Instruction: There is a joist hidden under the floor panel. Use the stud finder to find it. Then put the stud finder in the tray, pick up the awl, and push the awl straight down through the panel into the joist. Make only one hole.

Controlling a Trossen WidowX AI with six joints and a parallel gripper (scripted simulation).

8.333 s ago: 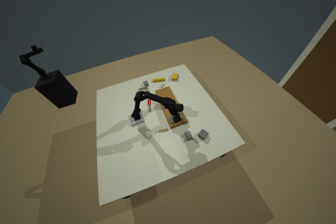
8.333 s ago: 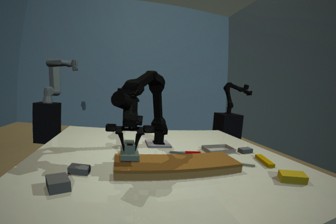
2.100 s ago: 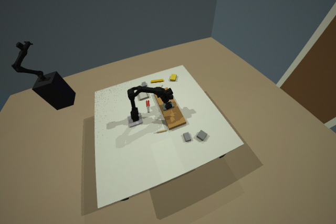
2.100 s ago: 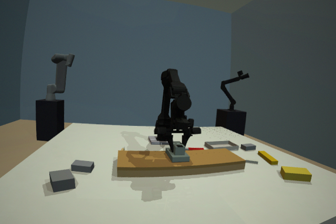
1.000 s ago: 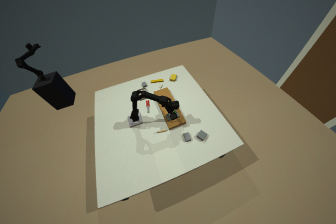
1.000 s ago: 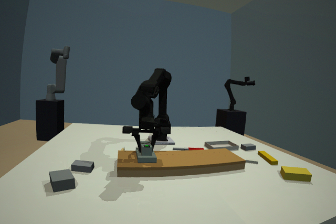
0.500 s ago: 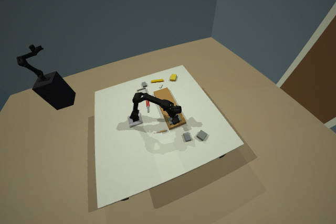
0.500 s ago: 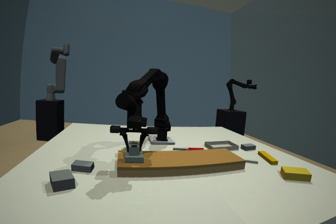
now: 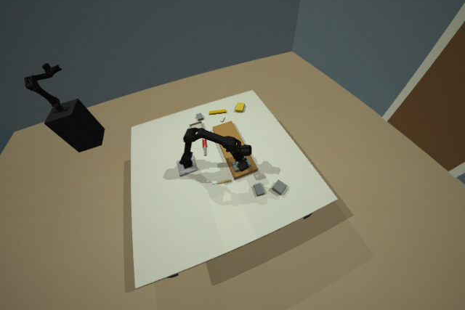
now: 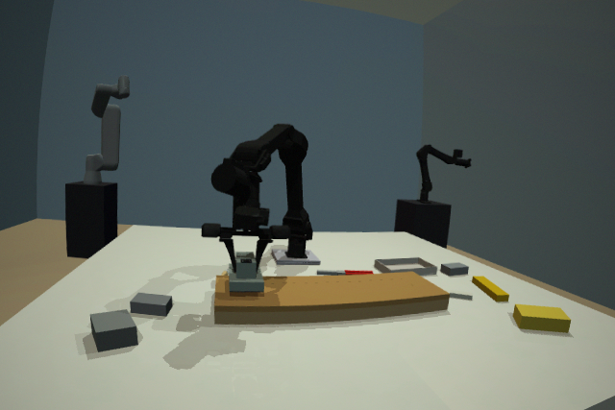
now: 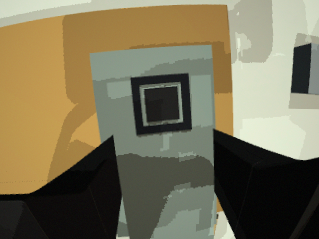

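- Gripper (image 9: pixel 242 164) (image 10: pixel 245 266) (image 11: pixel 159 135), black and two-fingered, is closing firmly on the grey-green stud finder (image 9: pixel 235 165) (image 10: pixel 245 282) (image 11: pixel 115 115), a block with a wide base and a dark square on top; the jaws are pinching its sides.
- The stud finder is sitting upright over the orange-brown wooden floor panel (image 9: pixel 229 131) (image 10: pixel 347 292) (image 11: pixel 35 90), near its 5 o'clock end, taking the top view as a clock centred on the panel. Whether its base is touching the wood, I cannot tell.
- The shallow grey rectangular tray (image 9: pixel 195 123) (image 10: pixel 406 270) is lying at 10 o'clock, apart from the stud finder.
- The awl (image 9: pixel 225 181), slim with a tan handle and pale tip, is lying between 6 and 7 o'clock, just beside the panel.
- A red-and-grey slender tool (image 9: pixel 204 143) (image 10: pixel 358 272) is resting at 9 o'clock.
- Two grey rectangular blocks are sitting apart at 4 o'clock and 5 o'clock.
- A yellow rectangular block (image 9: pixel 240 107) (image 10: pixel 541 317) is sitting at 12 o'clock, and a long yellow bar (image 9: pixel 217 112) (image 10: pixel 489 287) is lying at 11 o'clock.
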